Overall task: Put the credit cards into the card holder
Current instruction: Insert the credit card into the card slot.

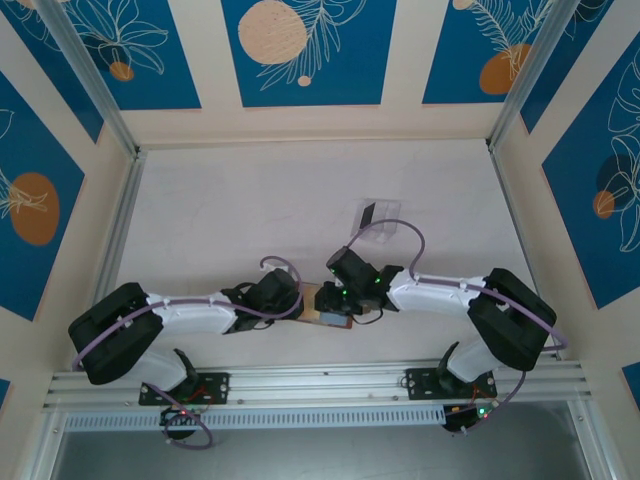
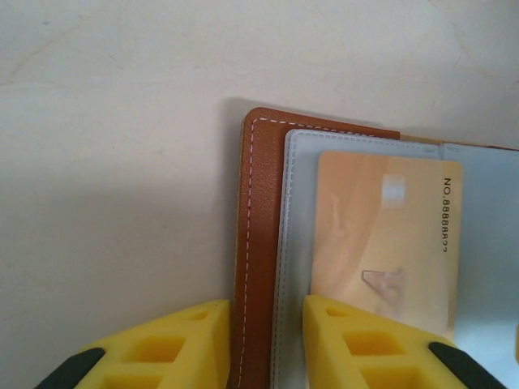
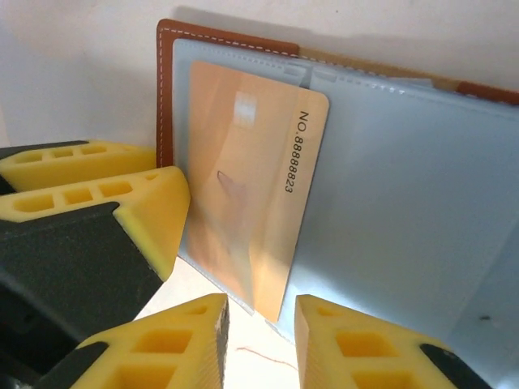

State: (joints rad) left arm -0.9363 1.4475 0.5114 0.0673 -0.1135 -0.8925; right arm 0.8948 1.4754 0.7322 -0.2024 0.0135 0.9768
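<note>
The surface (image 1: pixel 220 220) is pale, off-white and matte, with faint marks; metal rails run along its left and right edges, and a slotted rail along its near edge carries the two arm bases (image 1: pixel 185 390); the card holder (image 1: pixel 326 306) lies open and flat on it, close to the near edge and about midway between the left and right edges; brown leather with white stitching, pale clear sleeves facing up; a clear tray (image 1: pixel 385 212) sits farther in, toward the middle and slightly right, with a dark card (image 1: pixel 368 214) standing in it.
</note>
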